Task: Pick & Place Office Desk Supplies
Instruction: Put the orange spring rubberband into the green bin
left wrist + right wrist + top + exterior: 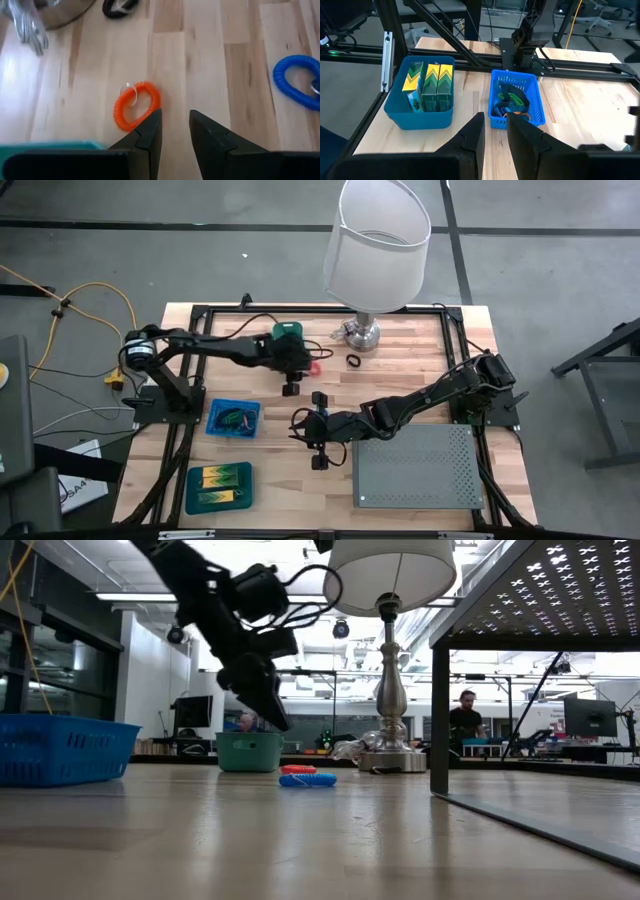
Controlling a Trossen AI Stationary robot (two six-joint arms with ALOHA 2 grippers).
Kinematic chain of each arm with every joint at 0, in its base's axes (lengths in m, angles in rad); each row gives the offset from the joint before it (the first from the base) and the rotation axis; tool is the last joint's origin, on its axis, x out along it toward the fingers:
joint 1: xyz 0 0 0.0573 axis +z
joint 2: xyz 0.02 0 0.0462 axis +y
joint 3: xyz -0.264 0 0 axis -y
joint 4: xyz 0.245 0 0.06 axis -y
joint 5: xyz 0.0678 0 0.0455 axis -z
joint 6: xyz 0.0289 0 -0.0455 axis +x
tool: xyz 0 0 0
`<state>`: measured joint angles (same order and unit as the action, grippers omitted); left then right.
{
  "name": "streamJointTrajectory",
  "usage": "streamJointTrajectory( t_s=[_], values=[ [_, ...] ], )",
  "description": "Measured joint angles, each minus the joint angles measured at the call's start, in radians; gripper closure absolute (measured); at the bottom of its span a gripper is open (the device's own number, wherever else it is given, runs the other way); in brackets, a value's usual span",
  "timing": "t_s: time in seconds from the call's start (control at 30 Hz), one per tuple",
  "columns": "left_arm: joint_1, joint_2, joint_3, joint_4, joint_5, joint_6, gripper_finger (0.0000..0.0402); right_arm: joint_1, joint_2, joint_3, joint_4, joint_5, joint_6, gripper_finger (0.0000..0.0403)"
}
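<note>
Left wrist view | left gripper (175,131) narrow gap, empty, beside orange loop (136,105); right gripper (493,131) narrow, empty

- The left arm reaches across the table's far side, its left gripper (291,385) pointing down, fingers (150,132) slightly parted and empty.
- The right arm stretches leftward to mid-table, right gripper (320,430) fingers (472,135) narrowly apart, empty.

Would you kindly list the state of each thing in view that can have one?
Left gripper: slightly open, empty, above the table by the orange loop.
Right gripper: slightly open, empty.
Orange loop: flat on the table, loose.
Blue loop: flat on the table, loose.
Black loop: on the table by the lamp.
Mesh basket: holds loops.
Tray: holds yellow-green blocks.
</note>
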<state>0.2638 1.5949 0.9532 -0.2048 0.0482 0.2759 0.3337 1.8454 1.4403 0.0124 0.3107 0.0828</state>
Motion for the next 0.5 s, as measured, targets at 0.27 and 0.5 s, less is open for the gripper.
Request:
streamJointTrajectory(
  t_s=[0.27,0.5],
  values=[
    [-0.001,0.138,0.15,-0.141,0.0,0.077,0.0309,0.0,0.0,0.0,0.0,0.0,0.0,0.0334],
    [-0.001,0.187,0.188,-0.173,0.003,0.121,0.0309,0.0,0.0,0.0,0.001,0.0,0.0,0.0334]
  ],
)
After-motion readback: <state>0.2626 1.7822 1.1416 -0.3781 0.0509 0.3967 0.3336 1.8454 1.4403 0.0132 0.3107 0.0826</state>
